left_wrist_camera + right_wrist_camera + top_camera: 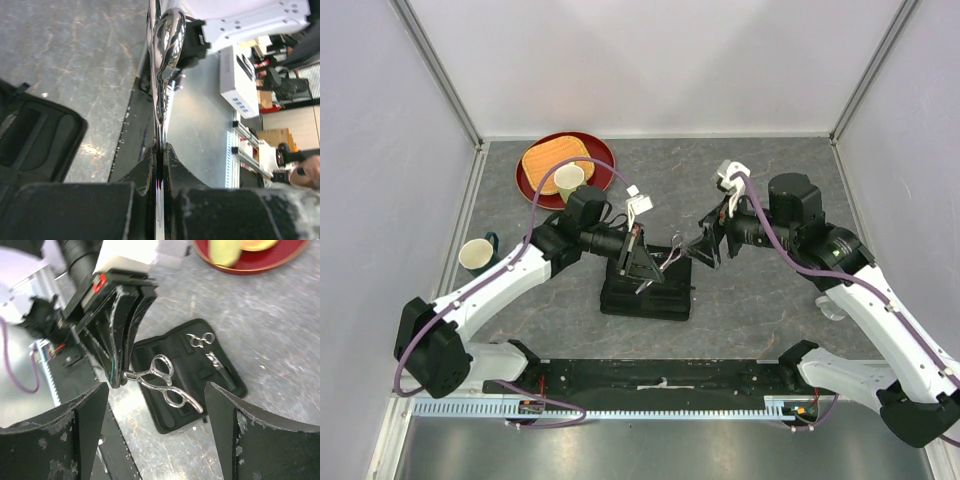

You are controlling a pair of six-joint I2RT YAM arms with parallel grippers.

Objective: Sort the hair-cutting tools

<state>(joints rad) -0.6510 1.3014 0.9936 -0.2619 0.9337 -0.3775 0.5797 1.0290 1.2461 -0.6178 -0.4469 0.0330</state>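
Note:
My left gripper (160,150) is shut on the blades of a pair of silver scissors (167,45), holding them in the air above the open black zip case (645,297). The ring handles (162,382) stick out toward my right gripper (155,390). That gripper stands open, its fingers wide on either side of the handles and clear of them. In the top view the two grippers face each other over the case, left (648,268) and right (703,248). A second pair of small silver scissors (207,347) lies inside the case (165,422).
A red plate (535,185) at the back left carries a flat orange item and a pale cup (569,181). Another cup (475,255) stands by the left wall. The arms' black base rail (660,378) runs along the near edge.

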